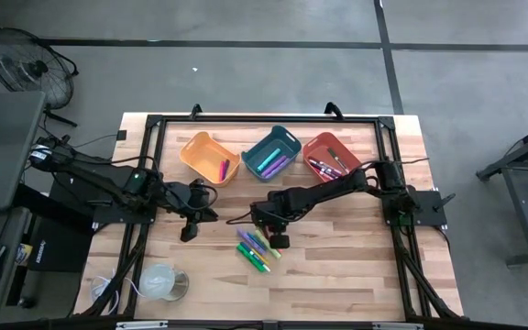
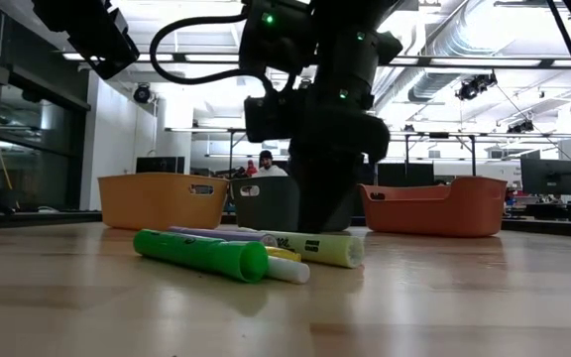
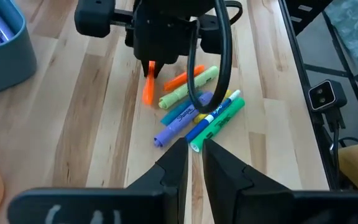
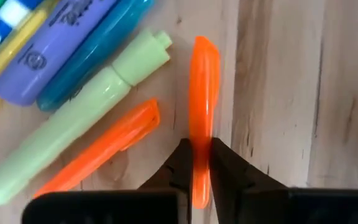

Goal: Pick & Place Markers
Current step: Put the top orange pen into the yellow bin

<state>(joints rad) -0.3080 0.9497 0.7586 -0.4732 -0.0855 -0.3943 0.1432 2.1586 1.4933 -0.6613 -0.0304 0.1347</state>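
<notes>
Low view: right arm body blocks the right gripper (image 2: 327,213) and whatever it holds; only a few markers (image 2: 236,253) show in front, the green one (image 2: 201,255) nearest the camera, a pale yellow-green one (image 2: 310,248) behind it. High view too small to read finger state on either arm.

Right wrist view clears it up: right gripper (image 4: 195,163) fingers closed to a narrow gap on an orange marker (image 4: 202,106), pinched from both sides; whether it is lifted off the wood, can't tell. Next to it a second orange marker (image 4: 104,149), a light green one (image 4: 73,137), teal (image 4: 98,53) and purple (image 4: 61,46) ones, cut off at the frame edge.

Left wrist view: left gripper (image 3: 194,158) fingers nearly together, small gap, nothing between them, hovering near the pile on the tabletop (image 3: 92,112). Same view shows the held orange marker (image 3: 148,87) under the right arm's dark head, plus a blue-green marker (image 3: 219,118) and a cable looping across the pile.

High view: pile of markers (image 1: 255,247) lies mid-tabletop (image 1: 356,275), just below the right gripper (image 1: 269,225); left gripper (image 1: 191,225) well left of it. Behind: orange bin (image 1: 207,156), teal bin (image 1: 271,154), red bin (image 1: 330,156), each with markers inside. White round cup-like thing (image 1: 160,281) near the front-left corner. Fan (image 1: 30,64) on the floor, off the tabletop.
</notes>
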